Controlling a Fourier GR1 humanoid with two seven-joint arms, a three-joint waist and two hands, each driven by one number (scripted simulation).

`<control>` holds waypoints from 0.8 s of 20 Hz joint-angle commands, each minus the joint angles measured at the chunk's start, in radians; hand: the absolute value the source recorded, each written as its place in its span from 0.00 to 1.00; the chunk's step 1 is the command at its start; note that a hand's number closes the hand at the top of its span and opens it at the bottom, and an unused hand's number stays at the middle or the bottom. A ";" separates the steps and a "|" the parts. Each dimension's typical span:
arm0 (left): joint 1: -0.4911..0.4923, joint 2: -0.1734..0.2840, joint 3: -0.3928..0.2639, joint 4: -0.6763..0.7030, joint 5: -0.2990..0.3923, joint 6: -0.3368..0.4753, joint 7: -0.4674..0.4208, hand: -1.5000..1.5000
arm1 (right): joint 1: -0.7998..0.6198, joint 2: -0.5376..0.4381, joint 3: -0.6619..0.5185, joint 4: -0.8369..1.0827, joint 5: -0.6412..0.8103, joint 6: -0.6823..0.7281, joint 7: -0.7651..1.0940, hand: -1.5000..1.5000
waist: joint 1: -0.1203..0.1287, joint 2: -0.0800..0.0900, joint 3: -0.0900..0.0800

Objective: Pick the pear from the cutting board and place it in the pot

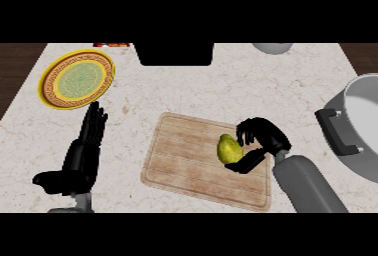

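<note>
A yellow-green pear (229,148) lies on the right part of the wooden cutting board (184,160). My right hand (264,138) is right beside it on its right, with fingers curled over its top and the thumb under its lower end. The grey pot (362,107) with a black handle (337,133) stands at the right edge, partly cut off. My left hand (85,150) rests open on the counter left of the board, fingers pointing away from me.
A yellow-rimmed plate (77,79) with a green centre sits at the far left. A black object (176,53) stands at the back middle, and a grey bowl (273,48) shows at the back right.
</note>
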 commanded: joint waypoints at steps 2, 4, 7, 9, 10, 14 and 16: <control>-0.030 0.006 0.007 0.006 -0.004 0.006 0.037 0.50 | -0.044 -0.019 0.069 -0.038 0.247 -0.199 0.247 1.00 | -0.003 0.005 0.003; 0.003 0.041 0.052 0.010 0.048 -0.044 -0.002 0.50 | 0.013 -0.007 0.105 -0.114 0.307 -0.255 0.289 1.00 | -0.005 0.004 0.003; 0.038 -0.006 0.005 -0.017 0.000 0.005 -0.021 0.50 | 0.072 -0.013 0.118 -0.313 0.349 -0.283 0.365 1.00 | -0.017 0.000 0.004; 0.011 0.012 0.021 0.001 0.018 -0.020 -0.013 0.50 | 0.068 0.014 0.136 -0.385 0.404 -0.317 0.422 1.00 | -0.013 0.003 0.004; -0.006 -0.017 0.002 -0.008 -0.011 0.022 0.008 0.50 | 0.083 0.032 0.162 -0.465 0.428 -0.304 0.469 1.00 | -0.019 0.001 0.004; 0.018 -0.001 0.009 -0.036 0.000 0.010 0.028 0.50 | 0.125 0.002 0.193 -0.712 0.544 -0.236 0.609 1.00 | -0.020 -0.001 0.004; 0.033 -0.019 -0.012 -0.032 -0.014 0.015 0.008 0.50 | 0.154 0.010 0.200 -0.759 0.628 -0.227 0.687 1.00 | -0.010 0.004 0.004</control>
